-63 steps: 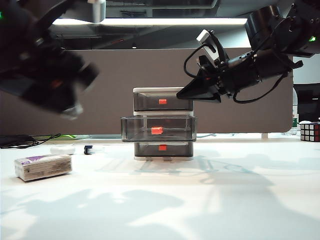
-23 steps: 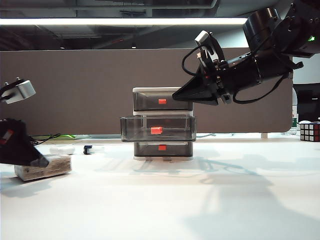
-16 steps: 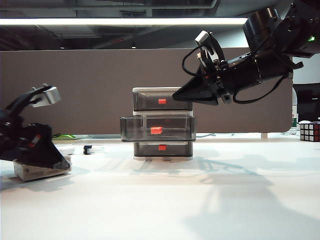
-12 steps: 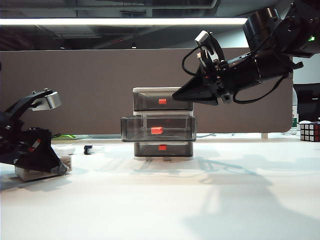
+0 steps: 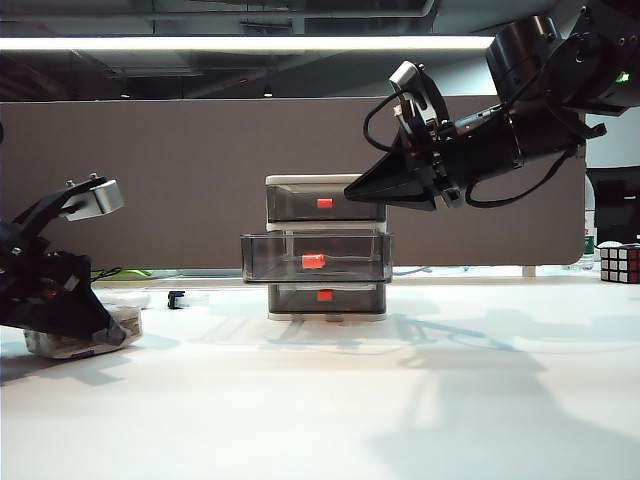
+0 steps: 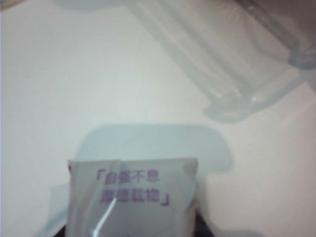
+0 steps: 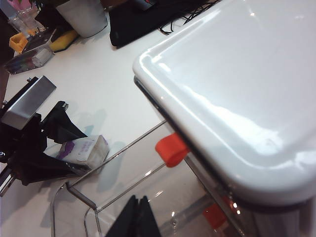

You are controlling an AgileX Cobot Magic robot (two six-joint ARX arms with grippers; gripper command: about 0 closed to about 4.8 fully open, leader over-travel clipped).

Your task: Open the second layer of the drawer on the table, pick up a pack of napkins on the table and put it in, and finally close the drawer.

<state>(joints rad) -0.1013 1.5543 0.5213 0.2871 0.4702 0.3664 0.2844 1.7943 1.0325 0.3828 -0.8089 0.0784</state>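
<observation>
The pack of napkins (image 5: 128,322) lies on the white table (image 5: 330,400) at the far left. My left gripper (image 5: 105,330) is down over it, and in the left wrist view the purple-printed pack (image 6: 131,190) fills the space between the jaws, which are just closing on its sides (image 6: 131,232). The drawer (image 5: 325,245) stands at the middle back, with the second layer (image 5: 315,257) pulled out and showing its red tab. My right gripper (image 5: 362,190) hangs shut in front of the top drawer's right side; in its own wrist view its tips (image 7: 137,198) meet over the open second layer (image 7: 113,195).
A Rubik's cube (image 5: 620,263) sits at the far right edge. A small white case (image 5: 125,298) and a small dark object (image 5: 177,298) lie behind the pack. A brown partition (image 5: 200,180) backs the table. A cup (image 7: 84,15) and clutter stand beyond.
The left gripper has swung in and settled over the napkin pack, and its jaws are just closing in on the pack's sides. The right arm and the drawers have stayed still.
</observation>
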